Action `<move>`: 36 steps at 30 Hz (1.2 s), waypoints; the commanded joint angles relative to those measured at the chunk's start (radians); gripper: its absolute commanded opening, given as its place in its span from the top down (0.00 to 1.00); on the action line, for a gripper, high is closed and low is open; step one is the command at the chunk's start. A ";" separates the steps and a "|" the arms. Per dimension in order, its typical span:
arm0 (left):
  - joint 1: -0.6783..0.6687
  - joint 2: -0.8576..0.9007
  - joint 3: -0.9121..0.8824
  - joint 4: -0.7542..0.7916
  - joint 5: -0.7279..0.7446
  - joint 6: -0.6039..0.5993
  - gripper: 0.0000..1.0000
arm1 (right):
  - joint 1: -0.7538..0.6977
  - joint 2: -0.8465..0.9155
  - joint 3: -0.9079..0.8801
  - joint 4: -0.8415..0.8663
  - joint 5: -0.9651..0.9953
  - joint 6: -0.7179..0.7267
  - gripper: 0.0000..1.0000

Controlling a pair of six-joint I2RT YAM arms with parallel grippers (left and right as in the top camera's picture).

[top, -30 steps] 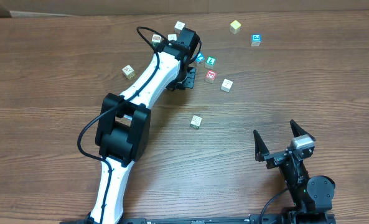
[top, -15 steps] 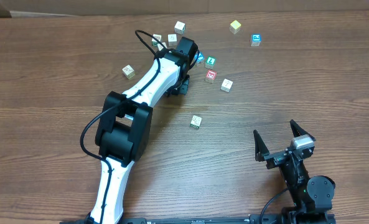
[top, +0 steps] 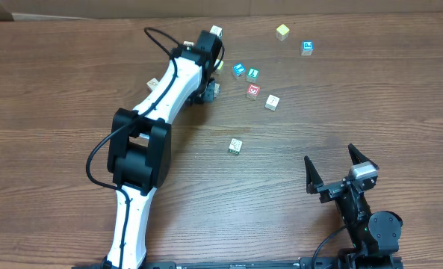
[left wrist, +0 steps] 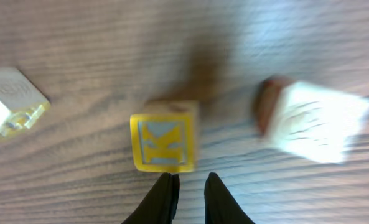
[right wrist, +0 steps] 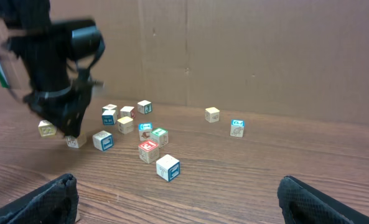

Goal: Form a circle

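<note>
The cubes of the circle lie as a loose clump right of my left arm, around a red-faced cube (top: 253, 91) with a cream cube (top: 273, 101) beside it; the red-faced cube (right wrist: 148, 149) also shows in the right wrist view. My left gripper (top: 206, 91) hangs low at the far left of that clump. In the left wrist view the left gripper (left wrist: 189, 182) is shut to a thin slit, holding nothing, just in front of a yellow-edged K cube (left wrist: 164, 143). My right gripper (top: 333, 166) rests near the front right, open and empty.
A blurred pale cube (left wrist: 315, 121) lies right of the K cube and another cube (left wrist: 10, 102) to its left. Blue-faced cubes (top: 239, 70), (top: 307, 48), a yellow cube (top: 282, 31) and a lone cube (top: 235, 146) are scattered about. A cardboard wall (right wrist: 234, 50) stands behind.
My left arm has swung left and a little farther back, away from the red-faced cube, uncovering the blue-faced cube beside it. The right arm has stayed still.
</note>
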State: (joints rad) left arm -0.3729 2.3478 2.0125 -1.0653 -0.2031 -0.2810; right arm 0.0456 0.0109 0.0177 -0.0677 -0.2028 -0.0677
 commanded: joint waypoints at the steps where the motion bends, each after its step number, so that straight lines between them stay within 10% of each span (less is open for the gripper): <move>1: -0.005 0.003 0.169 -0.020 0.099 0.003 0.85 | -0.001 -0.008 -0.010 0.005 0.003 -0.005 0.00; 9: -0.010 0.003 0.309 0.152 0.143 -0.040 0.67 | -0.001 -0.008 -0.010 0.005 0.003 -0.005 0.00; 16: -0.006 0.004 0.232 0.388 0.088 -0.040 0.88 | -0.001 -0.008 -0.010 0.005 0.003 -0.005 0.00; 26: 0.019 0.004 0.012 0.706 -0.086 -0.029 0.89 | -0.001 -0.008 -0.010 0.005 0.003 -0.005 0.00; 36: 0.107 0.006 0.023 0.666 0.142 0.012 0.96 | -0.001 -0.008 -0.010 0.005 0.003 -0.005 0.00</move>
State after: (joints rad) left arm -0.2993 2.3508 1.9903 -0.3576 -0.1604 -0.2955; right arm 0.0456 0.0109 0.0177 -0.0681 -0.2024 -0.0689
